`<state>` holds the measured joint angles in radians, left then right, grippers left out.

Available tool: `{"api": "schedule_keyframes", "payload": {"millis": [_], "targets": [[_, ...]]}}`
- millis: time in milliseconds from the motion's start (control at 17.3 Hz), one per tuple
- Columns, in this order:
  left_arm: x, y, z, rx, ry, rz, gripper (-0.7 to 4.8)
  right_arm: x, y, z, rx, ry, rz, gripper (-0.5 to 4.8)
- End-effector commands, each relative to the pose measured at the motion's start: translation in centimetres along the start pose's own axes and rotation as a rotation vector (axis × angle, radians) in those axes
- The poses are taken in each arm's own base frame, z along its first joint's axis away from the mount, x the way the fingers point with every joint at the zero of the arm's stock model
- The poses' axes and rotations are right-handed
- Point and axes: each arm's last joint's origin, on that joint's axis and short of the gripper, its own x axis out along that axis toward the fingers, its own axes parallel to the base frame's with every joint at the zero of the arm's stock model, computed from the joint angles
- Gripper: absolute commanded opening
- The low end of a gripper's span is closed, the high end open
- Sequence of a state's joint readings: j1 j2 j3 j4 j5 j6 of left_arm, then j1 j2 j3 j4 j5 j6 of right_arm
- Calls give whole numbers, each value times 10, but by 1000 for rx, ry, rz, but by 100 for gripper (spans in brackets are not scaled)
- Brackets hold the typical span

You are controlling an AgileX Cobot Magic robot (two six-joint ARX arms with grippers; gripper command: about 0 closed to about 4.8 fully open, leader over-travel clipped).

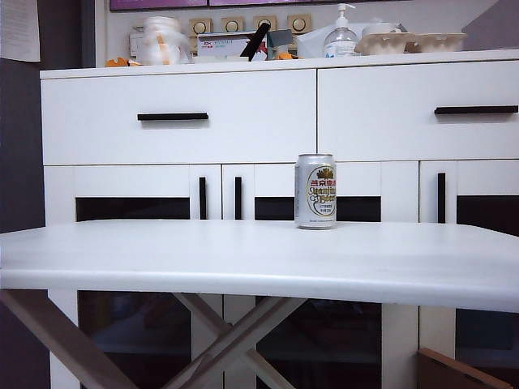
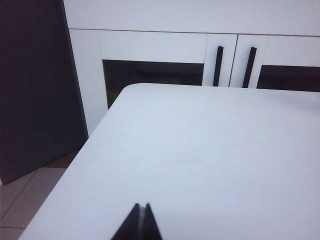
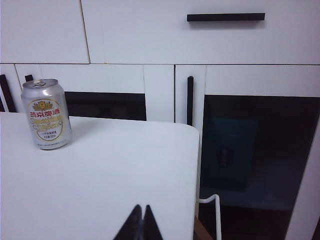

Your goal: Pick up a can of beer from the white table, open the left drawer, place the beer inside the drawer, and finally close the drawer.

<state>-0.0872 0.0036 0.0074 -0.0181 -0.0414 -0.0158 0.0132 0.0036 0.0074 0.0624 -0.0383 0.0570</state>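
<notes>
A silver can of beer (image 1: 315, 191) with a gold-and-red label stands upright on the white table (image 1: 243, 259), right of centre near its far edge. The right wrist view shows the same can (image 3: 46, 114) well ahead of my right gripper (image 3: 141, 207), which is shut and empty over the table (image 3: 110, 170). My left gripper (image 2: 141, 206) is shut too, hovering over the bare table (image 2: 200, 150) near its corner, no can in its view. Behind the table, the left drawer (image 1: 178, 116) is closed, with a short black bar handle (image 1: 172, 117). Neither gripper shows in the exterior view.
The right drawer (image 1: 418, 109) of the white cabinet is closed. Below are glass doors with vertical black handles (image 1: 238, 198). A pump bottle (image 1: 340, 36), egg cartons (image 1: 409, 40) and clutter sit on the cabinet top. A dark wall (image 2: 35, 85) stands left of the cabinet.
</notes>
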Motion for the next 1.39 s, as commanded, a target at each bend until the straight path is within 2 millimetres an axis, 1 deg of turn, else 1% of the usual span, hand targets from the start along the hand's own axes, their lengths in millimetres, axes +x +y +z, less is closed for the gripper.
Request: {"api": "schedule_keyframes", "payload": {"millis": [58, 289, 347, 462, 520, 636, 694, 751, 809, 867, 925, 983, 1040, 1098, 1214, 1329, 1387], "targets": [[0, 0, 3, 3, -23, 0, -5, 0, 0, 2, 2, -24, 3, -1], [0, 0, 3, 0, -25, 1, -5, 0, 0, 3, 2, -29, 4, -1], [-1, 0, 7, -21, -45, 0, -5, -1, 1, 8, 5, -54, 9, -1], [-4, 0, 22, -30, -88, -2, -5, -3, 1, 19, 55, -78, 12, -1], [-10, 0, 44, -32, -149, -4, -5, -6, 2, 34, 71, -98, 14, -2], [-15, 0, 69, -33, -187, -5, -5, -10, 3, 51, 70, -129, 17, -2], [-16, -1, 95, -33, -198, -15, -5, -10, 4, 71, 69, -152, 15, -2], [-14, -2, 105, -30, -196, -41, -5, -9, 5, 78, 69, -152, 15, -2], [-9, -4, 123, -23, -181, -105, -5, -6, 5, 89, 69, -146, 15, -2], [-5, -6, 133, -20, -163, -145, -5, -3, 6, 95, 69, -138, 18, -2], [2, -9, 149, -16, -130, -229, -5, 3, 7, 108, 69, -121, 29, -2], [7, -11, 158, -15, -103, -285, -5, 7, 7, 114, 68, -113, 38, -2], [18, -13, 175, -18, -48, -350, -5, 16, 8, 128, 68, -103, 53, -1], [32, -17, 197, -21, -14, -408, -5, 31, 9, 147, 67, -101, 68, -1], [49, -22, 229, -24, 5, -436, -5, 54, 11, 168, 66, -114, 95, -1], [62, -34, 251, -25, 36, -495, -5, 81, 12, 180, 62, -107, 146, -1], [67, -40, 257, -20, 58, -527, -5, 93, 13, 183, 61, -101, 189, -1]]}}
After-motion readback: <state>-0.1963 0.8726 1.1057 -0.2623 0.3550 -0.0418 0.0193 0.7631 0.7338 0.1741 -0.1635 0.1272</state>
